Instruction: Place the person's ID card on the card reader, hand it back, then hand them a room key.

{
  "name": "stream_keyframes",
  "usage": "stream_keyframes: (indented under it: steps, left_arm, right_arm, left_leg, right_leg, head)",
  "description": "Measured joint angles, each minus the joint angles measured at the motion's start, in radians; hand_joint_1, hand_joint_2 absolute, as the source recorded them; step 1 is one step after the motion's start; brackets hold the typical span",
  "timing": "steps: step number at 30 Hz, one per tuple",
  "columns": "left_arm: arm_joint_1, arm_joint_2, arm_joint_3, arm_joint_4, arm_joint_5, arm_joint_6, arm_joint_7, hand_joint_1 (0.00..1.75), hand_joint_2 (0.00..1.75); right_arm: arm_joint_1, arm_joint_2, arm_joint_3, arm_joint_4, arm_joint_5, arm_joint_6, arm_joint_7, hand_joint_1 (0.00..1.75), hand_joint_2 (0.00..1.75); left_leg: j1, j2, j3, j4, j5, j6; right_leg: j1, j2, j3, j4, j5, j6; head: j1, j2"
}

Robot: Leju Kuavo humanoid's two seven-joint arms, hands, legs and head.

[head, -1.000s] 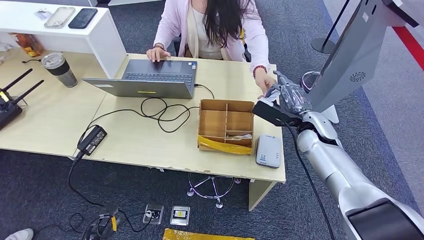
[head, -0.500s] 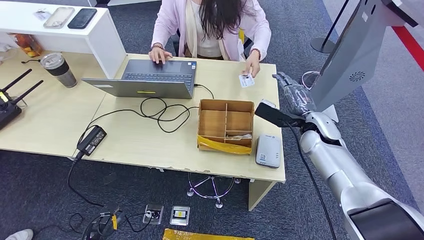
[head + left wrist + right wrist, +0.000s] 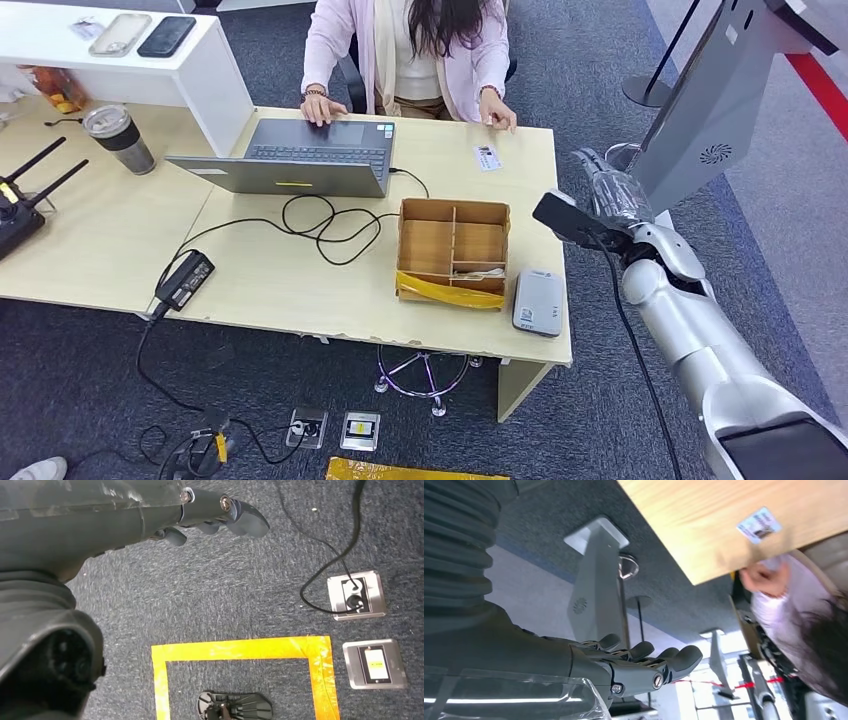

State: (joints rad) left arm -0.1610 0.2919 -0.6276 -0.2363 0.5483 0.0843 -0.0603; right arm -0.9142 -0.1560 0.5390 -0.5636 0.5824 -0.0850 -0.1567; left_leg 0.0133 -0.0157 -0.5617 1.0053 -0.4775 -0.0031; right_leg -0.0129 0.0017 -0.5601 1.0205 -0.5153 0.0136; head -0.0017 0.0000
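Observation:
The white ID card [image 3: 487, 157] [image 3: 759, 525] lies flat on the wooden table [image 3: 300, 290] near its far right corner. The person's hand [image 3: 497, 120] [image 3: 764, 577] rests just beyond the card. My right hand [image 3: 610, 200] [image 3: 624, 665] hovers off the table's right edge with its fingers stretched out and nothing in them. The grey card reader [image 3: 538, 302] sits at the near right corner with nothing on it. In the wooden compartment box [image 3: 452, 250], pale cards [image 3: 482, 271] lie in a front slot. My left hand [image 3: 210, 515] hangs over the carpet, holding nothing.
A laptop [image 3: 300, 155] stands before the seated person, with black cables [image 3: 320, 225] and a power brick [image 3: 184, 280] on the table. A grey kiosk [image 3: 700, 110] stands right behind my right hand. Yellow floor tape [image 3: 240, 650] and floor sockets [image 3: 356, 595] lie below.
The person took the ID card from my right hand, carried it over the table and laid it down. My right hand has drawn back to the right, off the table's edge.

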Motion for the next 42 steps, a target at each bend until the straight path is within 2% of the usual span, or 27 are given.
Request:
stream_keyframes:
  steps: [5,12,20,26,29,34,42]
  left_arm:
    - [0.004,0.0,0.025,0.007,0.012,0.013,0.001,0.0,0.0]
    - [0.005,-0.005,0.065,0.01,0.038,0.047,0.014,0.0,0.0]
    - [0.005,-0.029,0.108,0.012,0.056,0.09,0.05,0.0,0.0]
    - [0.006,-0.05,0.126,0.008,0.058,0.116,0.059,0.0,0.0]
    - [0.006,-0.057,0.13,0.007,0.063,0.128,0.065,0.0,0.0]
    - [0.008,-0.07,0.133,-0.001,0.066,0.153,0.075,0.0,0.0]
    - [0.009,-0.087,0.133,-0.009,0.057,0.159,0.076,0.0,0.0]
  right_arm:
    - [0.083,-0.097,-0.02,-0.189,-0.027,0.067,0.085,0.0,1.75]
    - [0.168,-0.201,-0.032,-0.396,-0.084,0.066,0.138,0.0,1.75]
    - [0.27,-0.264,-0.022,-0.559,-0.228,0.004,0.2,0.0,1.75]
    - [0.385,-0.273,0.044,-0.694,-0.225,-0.106,0.26,0.0,1.75]
    - [0.435,-0.284,0.081,-0.753,-0.178,-0.184,0.284,0.0,1.75]
    - [0.508,-0.298,0.13,-0.819,0.003,-0.296,0.306,0.0,1.75]
    - [0.597,-0.273,0.171,-0.848,0.275,-0.351,0.373,0.0,1.75]
  left_leg:
    - [0.0,0.0,0.0,0.0,0.0,0.0]
    - [0.0,0.001,0.0,0.0,0.0,0.0]
    - [0.0,0.001,0.0,0.0,0.0,0.0]
    - [0.0,0.001,0.0,0.0,-0.001,0.0]
    - [0.0,0.001,0.0,0.0,-0.001,0.0]
    - [0.0,0.001,0.0,0.0,-0.001,0.0]
    - [0.0,0.001,0.0,-0.001,-0.001,0.0]
  right_leg:
    - [0.0,0.0,0.0,0.0,0.0,0.0]
    - [0.0,0.0,0.0,0.0,0.0,0.0]
    - [0.0,0.0,0.0,0.0,0.0,0.0]
    - [0.0,0.0,0.0,0.0,0.0,0.0]
    - [0.0,0.0,0.0,0.0,0.0,0.0]
    - [0.0,0.0,0.0,0.0,0.0,0.0]
    - [0.0,0.0,0.0,0.0,0.0,0.0]
  head:
    - [0.0,0.0]
    - [0.0,0.0]
    - [0.0,0.0]
    - [0.0,0.0]
    - [0.0,0.0]
    - [0.0,0.0]
    - [0.0,0.0]
